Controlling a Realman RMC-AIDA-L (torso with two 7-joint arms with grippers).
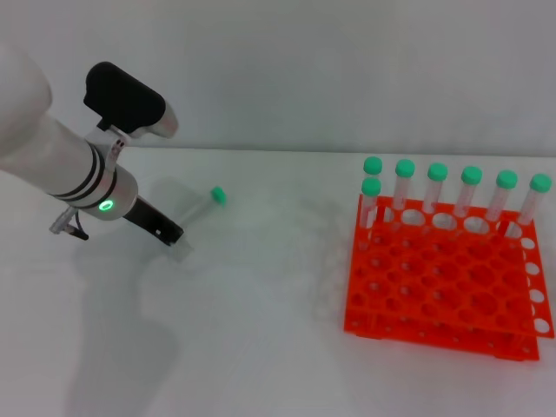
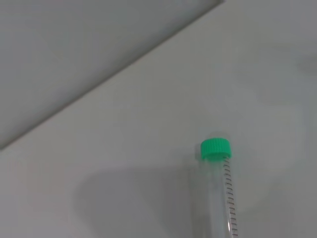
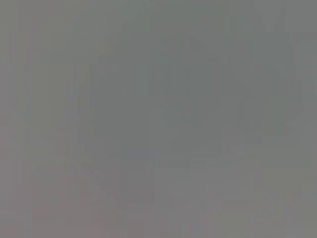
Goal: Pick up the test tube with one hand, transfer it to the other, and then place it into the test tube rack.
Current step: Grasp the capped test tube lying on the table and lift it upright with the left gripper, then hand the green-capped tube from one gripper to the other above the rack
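Left gripper at the tube's base end; tube lying flat, cap pointing away.

I'm reading the black two-finger left gripper (image 1: 169,233) on its white banded arm as sitting at the lower end of the slim clear green-capped test tube (image 1: 198,214); whether its fingers are spread or pinching, I cannot tell. The tube's long axis is running up-right toward the back wall, well apart from the bright orange two-tier rack (image 1: 447,287). The right gripper isn't showing.
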